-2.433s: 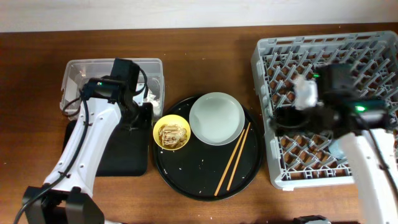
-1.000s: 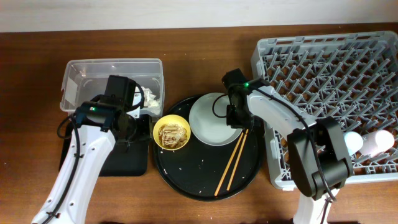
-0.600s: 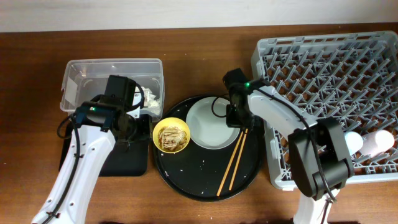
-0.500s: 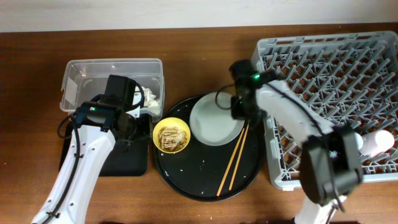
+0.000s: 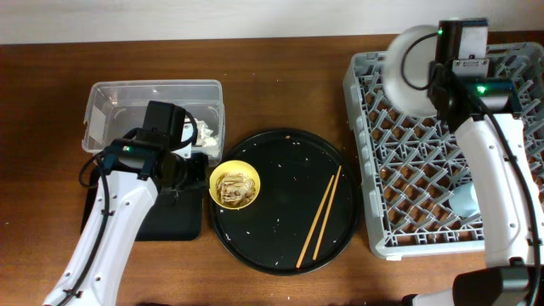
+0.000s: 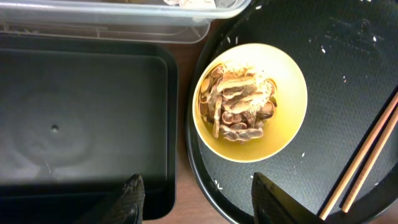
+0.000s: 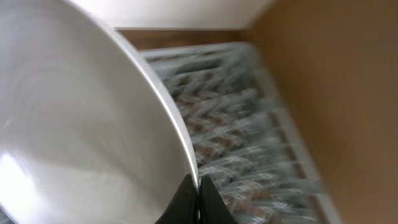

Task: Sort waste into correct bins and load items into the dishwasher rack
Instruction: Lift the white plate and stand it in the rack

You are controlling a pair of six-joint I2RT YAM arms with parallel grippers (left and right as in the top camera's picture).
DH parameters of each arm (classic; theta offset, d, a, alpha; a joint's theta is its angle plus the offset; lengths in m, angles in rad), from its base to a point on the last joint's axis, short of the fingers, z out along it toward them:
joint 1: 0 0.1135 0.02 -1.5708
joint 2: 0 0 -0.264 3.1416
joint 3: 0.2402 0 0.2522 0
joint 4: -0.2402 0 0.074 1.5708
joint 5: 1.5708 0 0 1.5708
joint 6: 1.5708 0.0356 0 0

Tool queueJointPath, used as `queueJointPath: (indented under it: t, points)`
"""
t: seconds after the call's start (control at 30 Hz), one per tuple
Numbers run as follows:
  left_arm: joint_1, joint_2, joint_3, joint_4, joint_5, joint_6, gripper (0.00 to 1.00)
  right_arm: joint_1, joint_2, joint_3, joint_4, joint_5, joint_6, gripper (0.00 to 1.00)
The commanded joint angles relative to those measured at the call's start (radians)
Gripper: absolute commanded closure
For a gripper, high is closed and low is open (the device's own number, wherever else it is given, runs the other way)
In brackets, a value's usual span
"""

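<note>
My right gripper (image 5: 435, 78) (image 7: 198, 198) is shut on the rim of the pale plate (image 5: 410, 66) (image 7: 81, 124) and holds it on edge above the back left corner of the grey dishwasher rack (image 5: 425, 161) (image 7: 249, 118). The yellow bowl (image 5: 235, 184) (image 6: 252, 102), full of brown food scraps (image 6: 239, 102), stands at the left of the round black tray (image 5: 280, 229). The chopsticks (image 5: 320, 214) (image 6: 364, 158) lie on that tray's right side. My left gripper (image 5: 183, 174) (image 6: 199, 198) hangs open just short of the bowl, nothing between its fingers.
The clear box (image 5: 127, 98) (image 6: 124, 28) at the back left holds white tissues (image 5: 206, 132). The shallow black tray (image 5: 166, 217) (image 6: 81, 118) lies in front of it, under my left arm. A pale cup (image 5: 464, 201) rests in the rack, partly hidden by my right arm.
My right gripper shut on the plate's rim, lifted it off the round black tray and carried it up to the rack's back left corner. The left arm has stayed put.
</note>
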Motion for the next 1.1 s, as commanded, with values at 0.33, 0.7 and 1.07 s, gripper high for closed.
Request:
queueJointPath:
  t: [0.33,0.7,1.07]
  points:
    - [-0.003,-0.002,-0.006,0.009,0.0,-0.006,0.45,-0.002,0.219,0.01,0.058,0.294,-0.025,0.96]
    - [-0.003,-0.002,-0.006,0.014,0.0,-0.006,0.45,0.125,0.201,-0.002,-0.192,0.009,0.185,0.65]
    - [-0.027,-0.002,-0.006,0.043,0.008,-0.006,0.38,0.134,-0.066,0.01,-0.534,-0.746,0.181,0.15]
